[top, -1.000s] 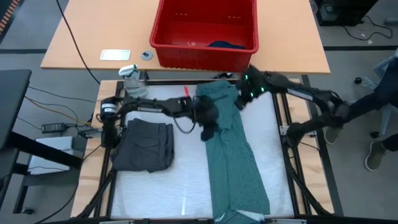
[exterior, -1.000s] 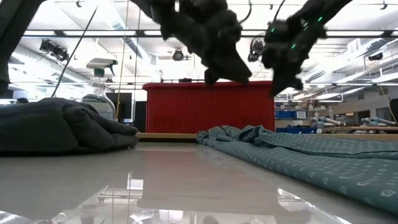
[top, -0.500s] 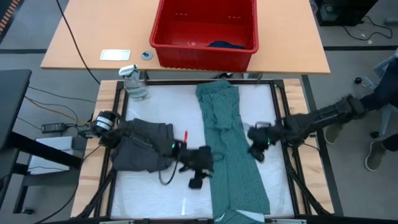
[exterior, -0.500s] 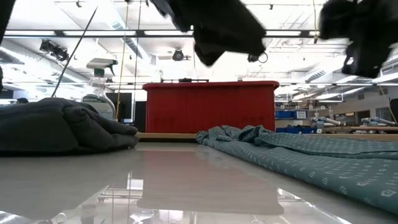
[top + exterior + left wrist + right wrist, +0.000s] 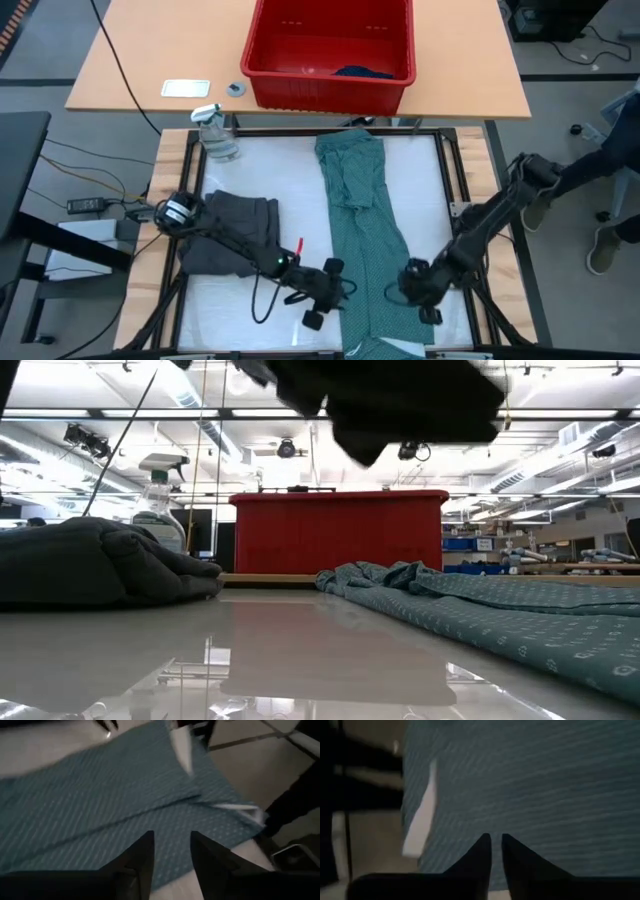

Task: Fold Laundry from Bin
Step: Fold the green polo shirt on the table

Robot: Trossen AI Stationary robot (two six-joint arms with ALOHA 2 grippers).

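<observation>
Noting for you: left gripper (image 5: 322,297) parted, empty; right gripper (image 5: 415,290) nearly closed, empty, both at teal trousers' near end, their hem cut off

Teal-green dotted trousers are lying folded into a long narrow strip down the white table, rumpled at its bin end. Dark grey folded garment (image 5: 232,232) is sitting beside them. Large red plastic bin (image 5: 329,50) is holding a navy piece (image 5: 361,72).

Hidden and cropped items

Teal-green dotted cotton trousers: near hem cropped beyond both grippers; navy garment (image 5: 362,72) mostly hidden inside red plastic bin (image 5: 328,45).
</observation>
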